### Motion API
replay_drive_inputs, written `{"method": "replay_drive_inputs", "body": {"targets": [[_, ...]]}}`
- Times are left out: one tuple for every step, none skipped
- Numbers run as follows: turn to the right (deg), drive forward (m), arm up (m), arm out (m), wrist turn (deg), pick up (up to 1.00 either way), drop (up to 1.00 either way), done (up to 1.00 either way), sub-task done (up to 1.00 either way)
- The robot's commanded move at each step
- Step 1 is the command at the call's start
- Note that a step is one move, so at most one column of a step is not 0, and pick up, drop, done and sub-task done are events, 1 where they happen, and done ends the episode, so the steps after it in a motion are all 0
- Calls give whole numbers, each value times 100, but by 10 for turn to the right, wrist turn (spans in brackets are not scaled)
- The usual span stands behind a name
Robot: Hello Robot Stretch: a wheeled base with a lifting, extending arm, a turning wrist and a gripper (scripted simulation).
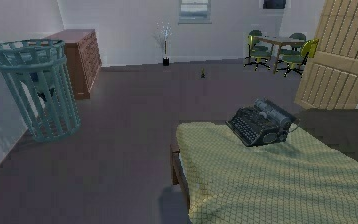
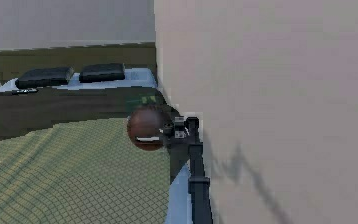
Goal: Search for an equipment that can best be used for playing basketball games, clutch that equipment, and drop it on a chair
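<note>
"At the right edge of the bed (image 2: 67, 175), where's the ball (image 2: 145, 131)?"
"Just left of the pincer (image 2: 174, 131), at its finger end (bedcover behind it)."
"Held?"
"Can't tell. Whether they touch, or it rests on the bed, isn't clear."

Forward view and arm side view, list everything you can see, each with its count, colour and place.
basket: one, teal, forward view's left
dresser: one, reddish wood, behind the basket
thin stand: one, pale with dark base, far wall
table: one, brown, far right corner
chairs: several, green, around the table
door: one, light wood, forward view's right
bed: one, yellow-green cover, near right
typewriter: one, dark, on the bed
pillows: two, dark, at the bed's head
ball: one, reddish brown, at the tool
arm: one, dark, arm side view's bottom
tool: one, dark, at the ball; whether it holds it cannot be told
</note>
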Motion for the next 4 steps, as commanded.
{"method": "replay_drive_inputs", "body": {"targets": [[0,0,26,0,0,0,0,0,0],[0,0,0,0,-450,0,0,0,0],[0,0,0,0,-450,0,0,0,0],[0,0,0,0,-60,0,0,0,0]]}}
